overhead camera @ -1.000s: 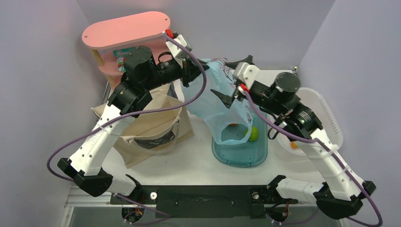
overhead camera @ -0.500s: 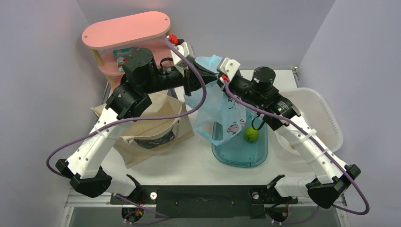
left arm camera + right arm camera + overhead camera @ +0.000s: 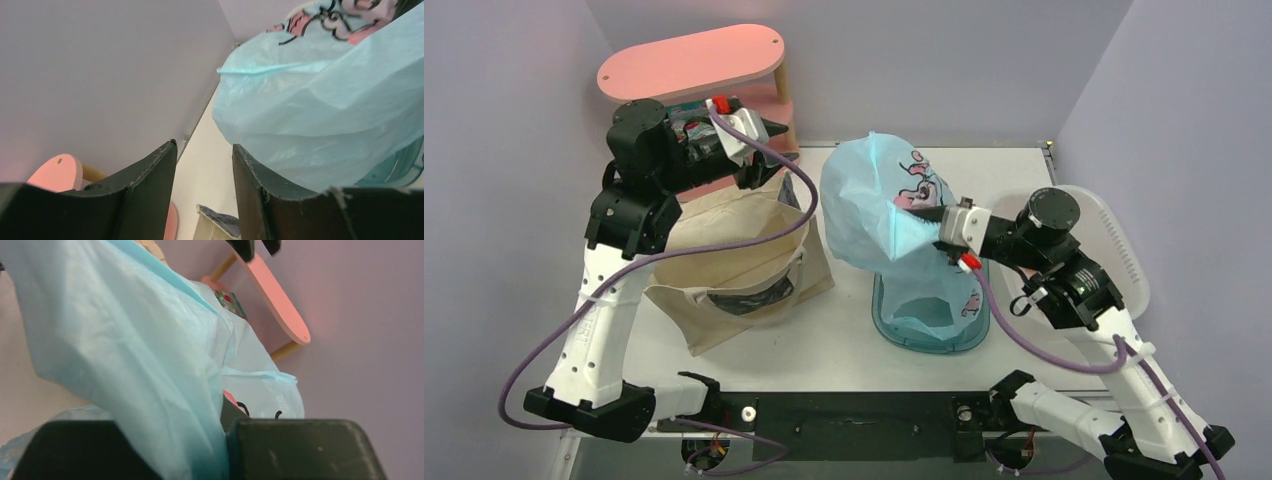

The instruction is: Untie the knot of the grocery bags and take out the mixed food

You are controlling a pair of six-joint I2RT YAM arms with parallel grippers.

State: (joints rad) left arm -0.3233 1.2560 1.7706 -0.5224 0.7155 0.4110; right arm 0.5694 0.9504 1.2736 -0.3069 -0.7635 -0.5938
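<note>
The light blue grocery bag (image 3: 864, 200) billows in the middle of the table, its lower part draped into the teal tub (image 3: 929, 335). My right gripper (image 3: 916, 213) is shut on a fold of the bag's film (image 3: 150, 365), which is pinched between the jaws (image 3: 225, 415). My left gripper (image 3: 769, 135) is off to the left by the pink shelf, open, with nothing between its fingers (image 3: 202, 145). It is apart from the bag (image 3: 325, 100). The mixed food is partly hidden. No knot shows.
A beige canvas tote (image 3: 734, 250) stands left of the bag. The pink shelf (image 3: 689, 60) is at the back left. A white bin (image 3: 1114, 250) sits at the right, partly behind my right arm.
My left gripper has opened, let go of the bag and drawn back left to the shelf. My right gripper has shut on the bag and swung toward the front. The green fruit is now covered.
</note>
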